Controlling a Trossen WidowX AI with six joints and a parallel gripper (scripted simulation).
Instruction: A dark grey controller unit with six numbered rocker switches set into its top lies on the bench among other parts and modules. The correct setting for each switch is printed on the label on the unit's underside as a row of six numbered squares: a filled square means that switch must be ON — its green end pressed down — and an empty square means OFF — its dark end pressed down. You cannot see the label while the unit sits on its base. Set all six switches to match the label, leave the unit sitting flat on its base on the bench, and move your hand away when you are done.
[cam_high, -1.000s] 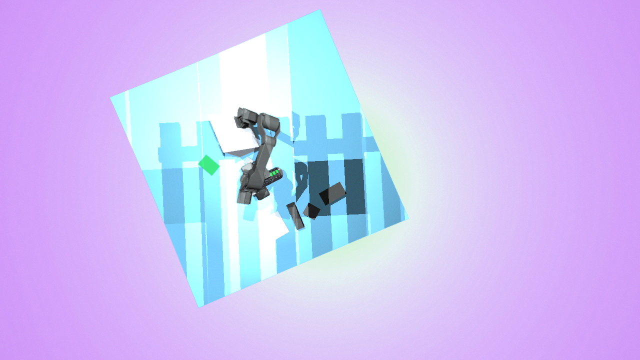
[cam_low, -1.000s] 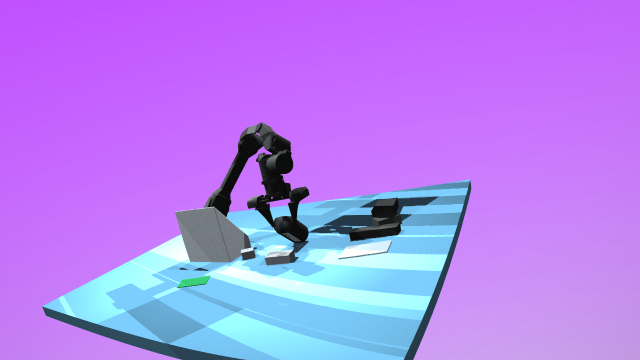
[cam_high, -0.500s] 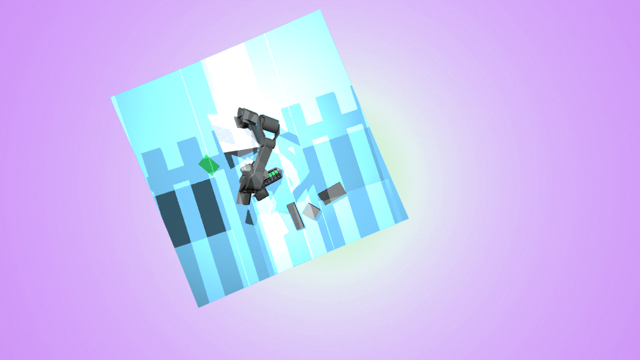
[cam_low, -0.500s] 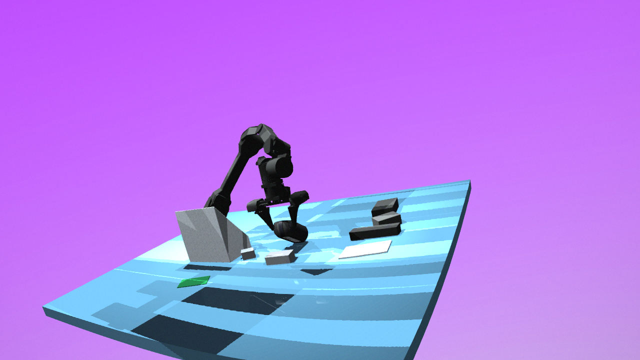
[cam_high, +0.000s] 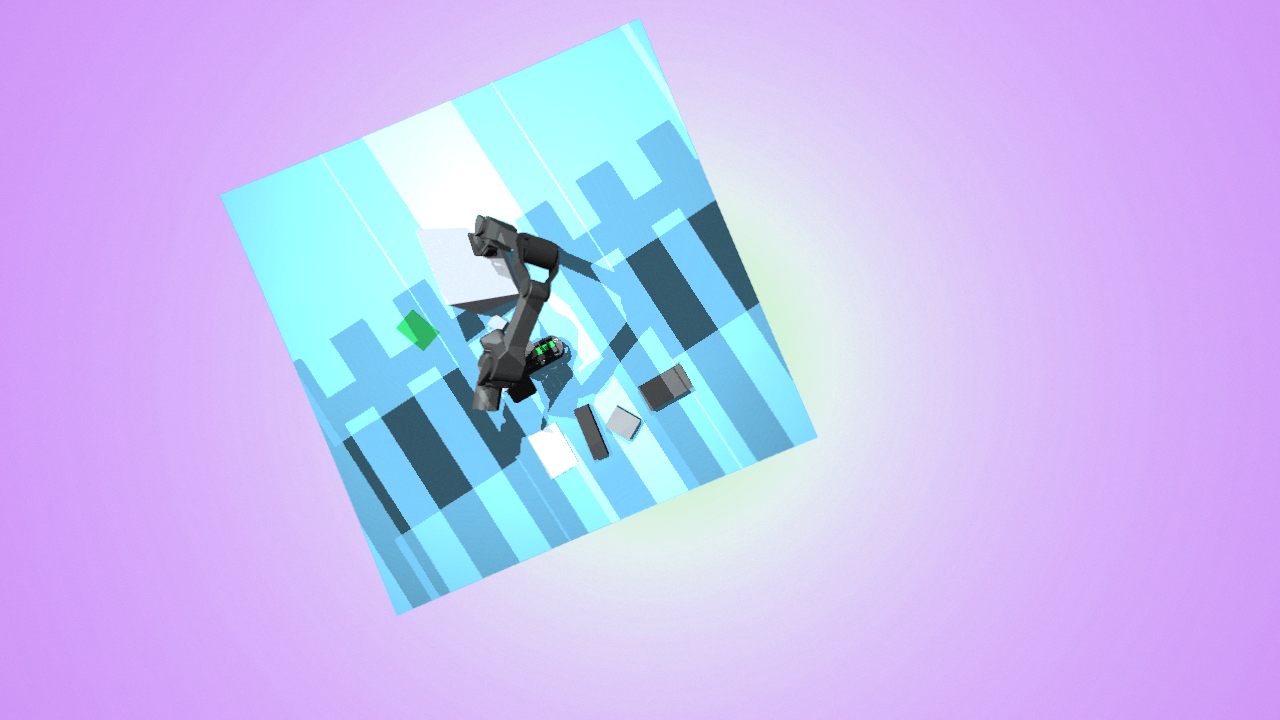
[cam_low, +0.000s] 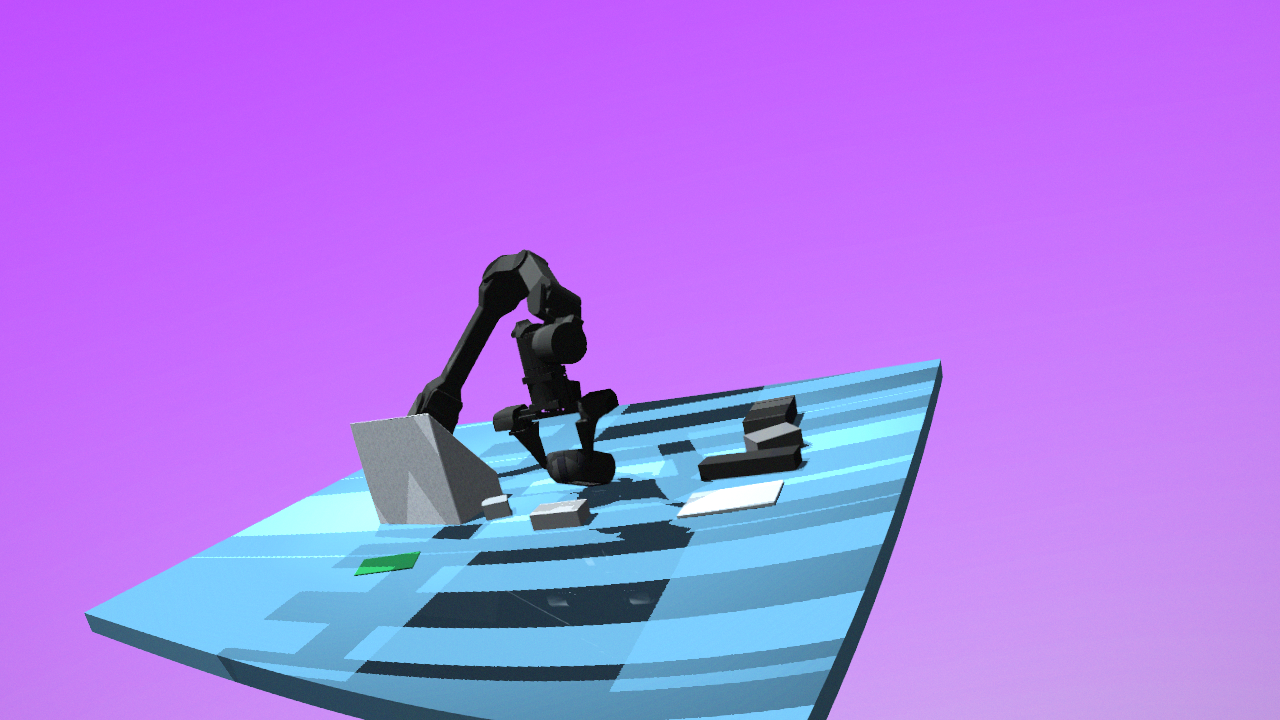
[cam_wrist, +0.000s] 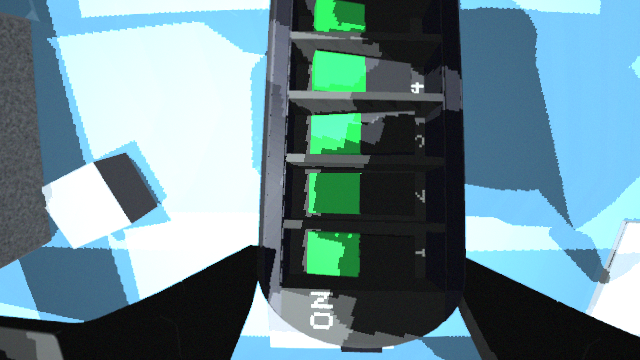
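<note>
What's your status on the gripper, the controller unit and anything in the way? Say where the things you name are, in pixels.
Gripper (cam_high: 529, 360) (cam_low: 565, 458) (cam_wrist: 355, 262) shut on controller unit (cam_high: 549, 348) (cam_low: 592, 467) (cam_wrist: 370, 312). Underside label out of sight. Small block (cam_high: 496, 322) (cam_low: 496, 507) (cam_wrist: 90, 205) nearby, not touching unit.

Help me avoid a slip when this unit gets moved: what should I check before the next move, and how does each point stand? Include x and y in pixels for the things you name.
1. Fingers (cam_low: 586, 434) against both sides of the controller unit (cam_high: 560, 342) (cam_low: 590, 467) (cam_wrist: 370, 320): ok.
2. Switch side facing the wrist camera: ok.
3. All six switches (cam_high: 545, 347) (cam_wrist: 335, 195) readable in the wrist view: not ok, the far end is cut off.
4. Label readable: not ok, the underside is out of sight.
5. Base flat on the bench (cam_high: 268, 223) (cam_low: 760, 573) (cam_wrist: 500, 100): cannot tell.
6. Fingers away from the unit: not ok.
</note>
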